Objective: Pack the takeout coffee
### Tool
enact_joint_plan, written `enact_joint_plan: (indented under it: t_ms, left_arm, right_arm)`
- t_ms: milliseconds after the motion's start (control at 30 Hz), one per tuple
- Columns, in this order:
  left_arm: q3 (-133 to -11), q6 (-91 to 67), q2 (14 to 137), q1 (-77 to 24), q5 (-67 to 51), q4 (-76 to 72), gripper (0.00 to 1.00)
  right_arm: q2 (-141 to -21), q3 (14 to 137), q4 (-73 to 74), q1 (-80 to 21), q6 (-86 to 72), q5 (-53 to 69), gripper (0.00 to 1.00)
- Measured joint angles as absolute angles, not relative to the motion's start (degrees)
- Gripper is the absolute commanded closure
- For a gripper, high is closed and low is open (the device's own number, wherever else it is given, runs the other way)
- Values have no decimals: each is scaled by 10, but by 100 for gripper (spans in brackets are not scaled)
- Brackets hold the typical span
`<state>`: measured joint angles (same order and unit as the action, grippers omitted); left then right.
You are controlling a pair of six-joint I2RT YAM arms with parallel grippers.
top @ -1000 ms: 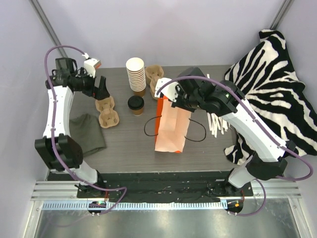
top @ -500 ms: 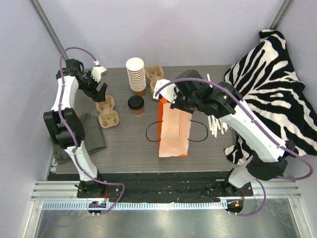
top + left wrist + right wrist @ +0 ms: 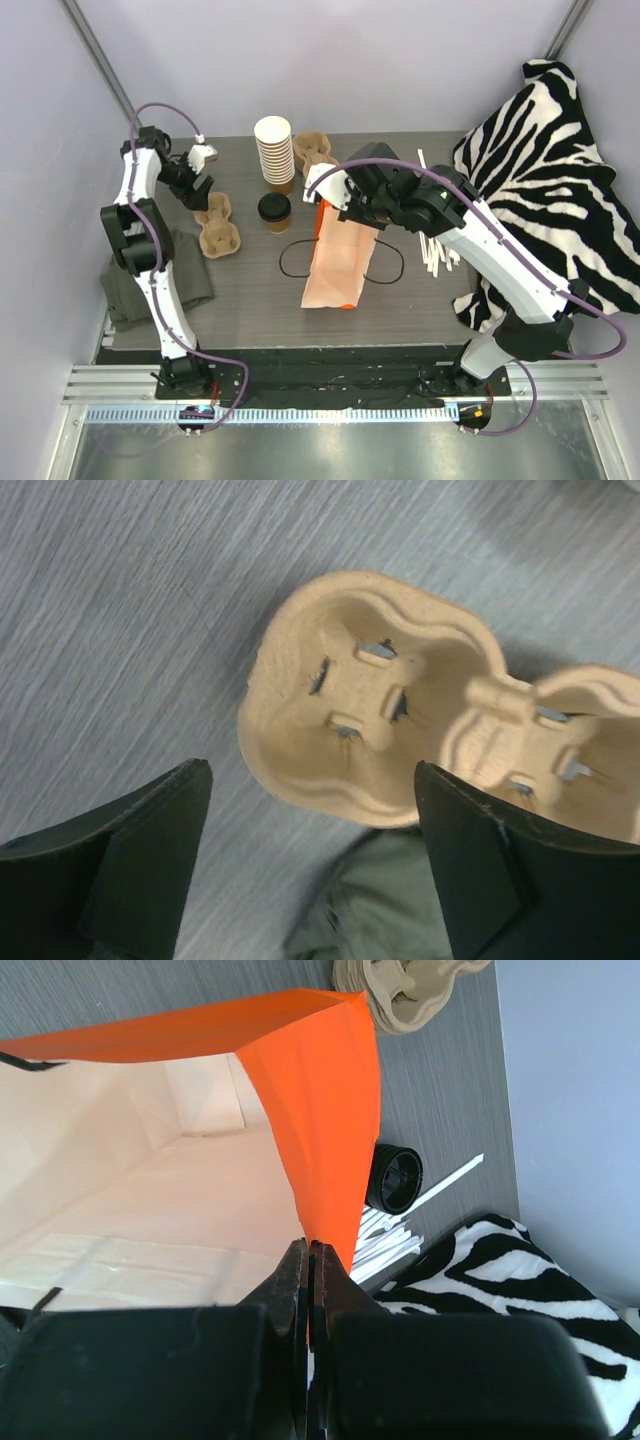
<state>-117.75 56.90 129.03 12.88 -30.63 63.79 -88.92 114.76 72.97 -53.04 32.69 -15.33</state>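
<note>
On worktop (image 3: 250, 290), L jaws spread wide, empty, over cup carrier (image 3: 370, 700); R jaws pinch orange bag (image 3: 320, 1080) rim; takeout coffee (image 3: 274, 211) stands btwn carrier & bag.

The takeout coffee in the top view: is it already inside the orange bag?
No, the takeout coffee stands on the table, outside the orange bag.

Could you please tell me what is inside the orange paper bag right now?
Only bare pale walls show inside the bag, whose rim the right gripper pinches. The coffee cup stands outside on the table. The bag's far corner is hidden behind the gripper.
</note>
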Motion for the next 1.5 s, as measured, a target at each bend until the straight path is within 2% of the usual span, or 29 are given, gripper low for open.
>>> enact_joint_plan:
  t_ms: [200, 300, 333, 567, 600, 667, 700, 733, 1033, 1333, 1500]
  left_arm:
    - [-1201, 577, 1336, 128, -306, 640, 23]
    - [-1201, 576, 1346, 128, -306, 639, 32]
    - [-1201, 575, 1347, 128, -306, 639, 39]
    - [-1196, 575, 1348, 128, -310, 627, 66]
    - [-1190, 575, 1347, 128, -311, 621, 76]
    - [-1174, 575, 1343, 128, -313, 612, 88]
    - [-1167, 575, 1340, 128, -317, 610, 97]
    - [-1162, 574, 1337, 128, -318, 612, 100]
    - [-1110, 577, 1239, 127, -346, 630, 100]
    - [-996, 574, 991, 127, -403, 711, 100]
    - [-974, 525, 861, 126, -437, 736, 100]
  right_arm:
    - [-897, 1148, 730, -532, 327, -153, 99]
    - [-898, 1148, 730, -532, 327, -154, 99]
    - [-898, 1149, 730, -532, 327, -154, 99]
    - [-901, 1157, 734, -535, 327, -154, 99]
    - [-901, 1157, 734, -535, 326, -154, 99]
    - [-901, 1157, 734, -535, 327, -154, 99]
    - [-901, 1157, 734, -535, 327, -154, 99]
    - [-901, 1157, 734, -535, 327, -154, 99]
    - [-901, 1157, 734, -535, 325, -153, 99]
    - [-887, 1135, 724, -535, 306, -144, 99]
    - [-875, 1120, 717, -535, 298, -136, 99]
